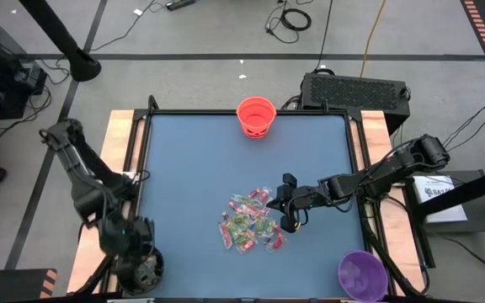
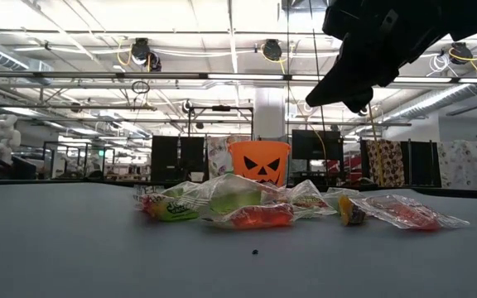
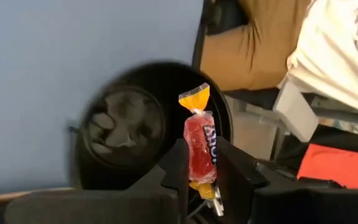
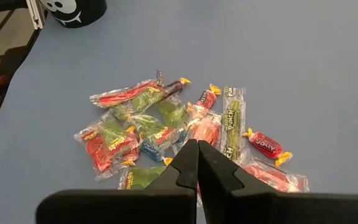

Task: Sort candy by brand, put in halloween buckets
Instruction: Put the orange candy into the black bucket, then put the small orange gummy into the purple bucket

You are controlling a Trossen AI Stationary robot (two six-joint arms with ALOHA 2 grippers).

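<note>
bench (image 1: pixel 192 160): open between orange bucket (image 1: pixel 256 116) and candy pile (image 1: pixel 249 221) | left half bare | right gripper (image 1: pixel 290 220) hangs just beside the pile's right edge, its arm blocking that side | purple bucket (image 1: pixel 362 274) fills near right corner | black bucket (image 1: pixel 146 269) under left gripper (image 3: pixel 199 171) at near left corner

I am seeing a slate-blue table (image 1: pixel 192 160) edged in pale wood. The far bucket (image 1: pixel 256 117) is showing bright orange with a black jack-o'-lantern face, the near-right bucket (image 1: pixel 362 274) is showing purple, and the black bucket (image 4: pixel 76 10) is wearing a white skull mark. The candy pile (image 4: pixel 179 130) is glinting red, green and a little blue in clear wrappers. The left gripper (image 3: pixel 201 171), dark itself, is holding a red sweet (image 3: pixel 199 149) with yellow-orange twisted ends.
</note>
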